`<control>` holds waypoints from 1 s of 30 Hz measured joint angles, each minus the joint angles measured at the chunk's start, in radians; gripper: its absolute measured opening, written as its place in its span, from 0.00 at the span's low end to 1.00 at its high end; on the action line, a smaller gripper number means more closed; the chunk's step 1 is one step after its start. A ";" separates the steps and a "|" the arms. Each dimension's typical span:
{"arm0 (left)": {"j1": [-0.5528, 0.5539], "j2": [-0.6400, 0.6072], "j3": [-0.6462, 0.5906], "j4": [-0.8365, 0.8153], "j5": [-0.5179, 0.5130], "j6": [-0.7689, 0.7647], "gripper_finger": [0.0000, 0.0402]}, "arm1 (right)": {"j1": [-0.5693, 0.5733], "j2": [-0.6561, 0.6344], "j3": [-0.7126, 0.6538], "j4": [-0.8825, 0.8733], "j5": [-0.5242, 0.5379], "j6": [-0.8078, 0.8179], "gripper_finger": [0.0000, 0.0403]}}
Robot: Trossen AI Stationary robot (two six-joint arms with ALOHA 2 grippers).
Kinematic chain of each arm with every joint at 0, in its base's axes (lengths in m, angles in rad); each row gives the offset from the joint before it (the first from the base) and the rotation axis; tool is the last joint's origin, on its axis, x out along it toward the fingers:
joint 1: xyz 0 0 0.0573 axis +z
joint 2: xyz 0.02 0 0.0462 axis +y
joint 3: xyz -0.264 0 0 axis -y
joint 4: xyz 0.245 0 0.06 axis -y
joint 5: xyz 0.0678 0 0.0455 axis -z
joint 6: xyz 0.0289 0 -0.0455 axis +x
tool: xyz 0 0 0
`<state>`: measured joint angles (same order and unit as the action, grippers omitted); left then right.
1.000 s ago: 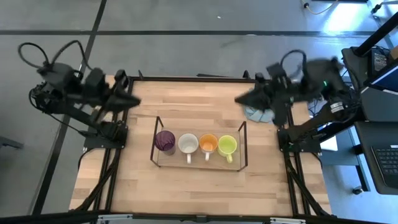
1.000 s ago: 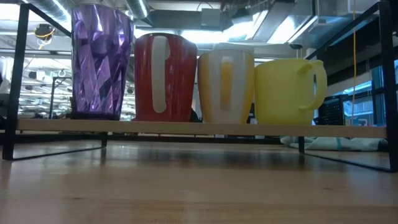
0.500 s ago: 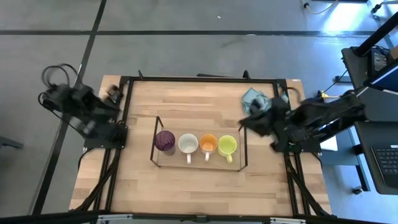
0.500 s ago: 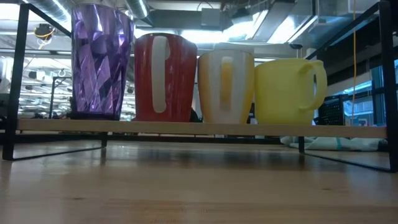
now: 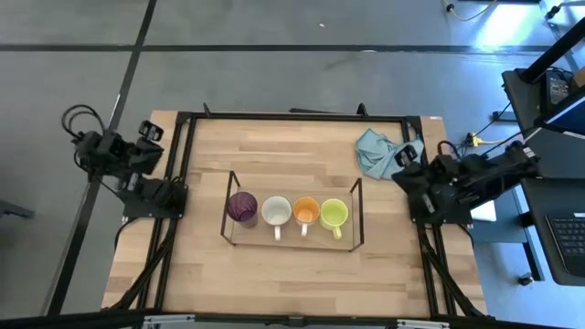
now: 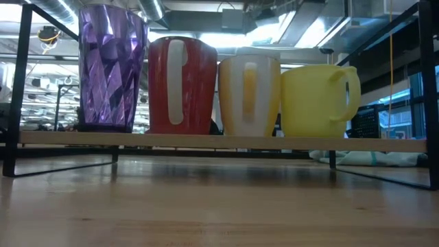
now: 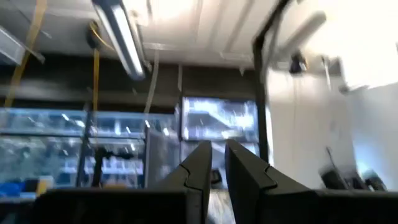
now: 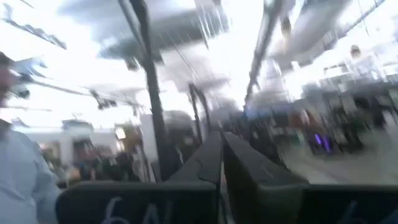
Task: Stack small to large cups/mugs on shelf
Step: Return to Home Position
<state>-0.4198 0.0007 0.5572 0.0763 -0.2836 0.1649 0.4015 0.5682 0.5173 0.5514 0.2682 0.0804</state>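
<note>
In the high view, a low black wire shelf (image 5: 292, 244) is seen at the middle of the light wooden desk (image 5: 274, 283); on it a dark purple faceted cup (image 5: 242, 207), a red mug with white inside (image 5: 276, 211), an orange mug (image 5: 306, 210) and a yellow-green mug (image 5: 334, 214) are stood upright in one row; the left gripper (image 5: 151, 132) is moving at the desk's left edge, the right gripper (image 5: 404, 157) at its right edge, beside a crumpled light blue cloth (image 5: 373, 151). In the low view, the four are shown side by side on the shelf. In the left wrist view, the fingers are seen slightly apart; in the right, pressed together.

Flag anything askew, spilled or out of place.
Nothing spilled or tipped: four mugs stand upright on the shelf. A blue cloth lies crumpled near the table's right edge. Left gripper, right gripper: off to the sides, still moving.
</note>
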 joint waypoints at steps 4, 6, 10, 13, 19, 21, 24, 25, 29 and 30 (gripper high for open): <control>0.000 0.005 -0.069 0.066 0.023 -0.011 0.10 | -0.034 -0.049 -0.157 0.181 -0.076 -0.011 0.05; 0.000 0.003 -0.092 0.084 0.027 -0.033 0.10 | -0.046 -0.057 -0.201 0.228 -0.084 -0.007 0.05; 0.001 0.003 -0.134 0.119 0.023 -0.054 0.10 | -0.073 -0.063 -0.237 0.272 -0.113 -0.001 0.05; 0.001 0.003 -0.178 0.130 -0.031 -0.058 0.10 | -0.095 -0.061 -0.260 0.271 -0.139 0.040 0.05; 0.001 0.003 -0.278 0.134 -0.148 -0.125 0.10 | -0.128 -0.061 -0.324 0.290 -0.157 0.082 0.05; 0.000 0.003 -0.303 0.116 -0.190 -0.150 0.10 | -0.137 -0.061 -0.351 0.299 -0.145 0.083 0.05; 0.000 0.003 -0.324 0.049 -0.254 -0.188 0.10 | -0.144 -0.068 -0.391 0.298 -0.114 0.094 0.05; 0.000 0.003 -0.329 0.021 -0.277 -0.210 0.10 | -0.145 -0.069 -0.406 0.300 -0.103 0.095 0.05; 0.000 0.003 -0.336 -0.097 -0.348 -0.301 0.10 | -0.144 -0.095 -0.466 0.308 -0.043 0.097 0.05; 0.000 0.003 -0.336 -0.122 -0.352 -0.327 0.10 | -0.144 -0.103 -0.484 0.311 -0.032 0.101 0.05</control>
<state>-0.4194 0.0036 0.2211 -0.0456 -0.6356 -0.1623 0.2573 0.4652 0.0331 0.8626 0.2360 0.1812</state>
